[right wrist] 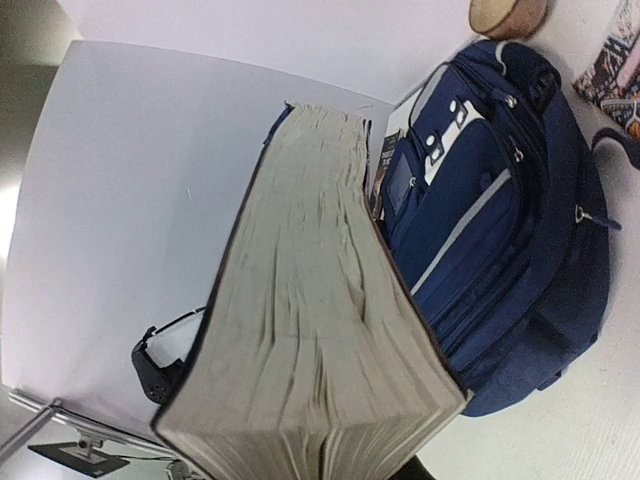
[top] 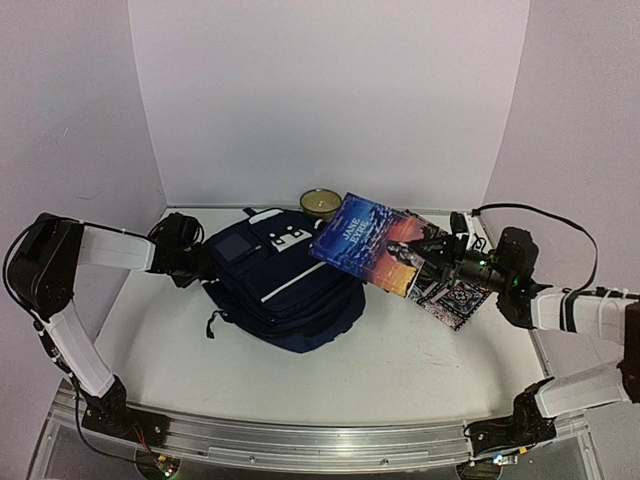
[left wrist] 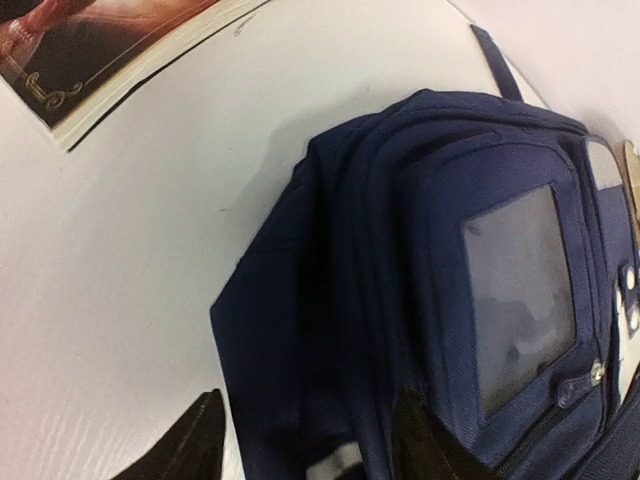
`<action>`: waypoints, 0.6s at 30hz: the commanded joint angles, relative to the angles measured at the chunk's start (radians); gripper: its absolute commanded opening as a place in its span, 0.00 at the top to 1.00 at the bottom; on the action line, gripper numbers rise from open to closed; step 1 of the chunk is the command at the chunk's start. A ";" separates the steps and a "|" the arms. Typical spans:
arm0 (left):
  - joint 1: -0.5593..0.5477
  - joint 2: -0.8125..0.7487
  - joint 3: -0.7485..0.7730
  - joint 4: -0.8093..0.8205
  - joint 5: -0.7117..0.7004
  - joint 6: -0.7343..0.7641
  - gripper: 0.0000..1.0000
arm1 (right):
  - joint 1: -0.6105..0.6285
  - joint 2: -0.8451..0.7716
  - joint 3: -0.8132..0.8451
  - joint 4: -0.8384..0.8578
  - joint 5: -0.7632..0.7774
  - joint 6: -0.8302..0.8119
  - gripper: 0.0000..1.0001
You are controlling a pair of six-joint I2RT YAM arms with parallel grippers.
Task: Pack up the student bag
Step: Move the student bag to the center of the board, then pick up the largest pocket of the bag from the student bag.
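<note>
Spanning the whole scene, the white worktop [top: 400, 360] carried every item listed here.

Student bag [top: 280, 285]: largest item, lying flat at the worktop's middle, front face up. Step in hand, as judged: readying the bag to take its first book, with nothing seen inside it yet. The next move would call for a compartment mouth held apart on the left side and the book lined up edge-first with that gap. No open mouth could be made out in any view. Appearance: navy fabric, a white diagonal stripe, a pale patch on the front pocket, white trim at the far end, soft and slumped.

Jane Eyre paperback [top: 370, 240]: thick, blue cover, raised off the worktop and tilted over the bag's right side.

Patterned book [top: 455, 298]: flat on the worktop, right of the bag, partly under the paperback.

Round tan container [top: 322, 203]: behind the bag, against the back wall.

Right end effector [top: 432, 262]: clamped on the paperback's right edge.

Left end effector [left wrist: 308, 445]: at the bag's left end, fingers parted, fabric between them, not pinched.
</note>
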State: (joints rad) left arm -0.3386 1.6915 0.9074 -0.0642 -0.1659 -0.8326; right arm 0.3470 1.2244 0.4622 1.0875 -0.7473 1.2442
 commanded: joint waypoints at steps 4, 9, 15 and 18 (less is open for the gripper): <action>-0.190 -0.166 0.037 -0.123 -0.066 0.259 0.28 | -0.025 -0.204 0.036 -0.129 0.046 -0.233 1.00; -0.325 -0.249 0.019 -0.150 -0.012 0.324 0.24 | -0.034 -0.215 0.021 -0.164 0.058 -0.241 1.00; -0.476 -0.329 0.015 -0.178 0.047 0.397 0.22 | -0.032 -0.219 0.010 -0.182 0.072 -0.239 1.00; -0.568 -0.316 0.037 -0.192 0.068 0.436 0.22 | -0.033 -0.223 0.009 -0.198 0.080 -0.241 1.00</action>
State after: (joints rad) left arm -0.8080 1.3873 0.9099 -0.2205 -0.1406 -0.4842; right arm 0.3149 1.0584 0.4369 0.7068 -0.6461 1.0228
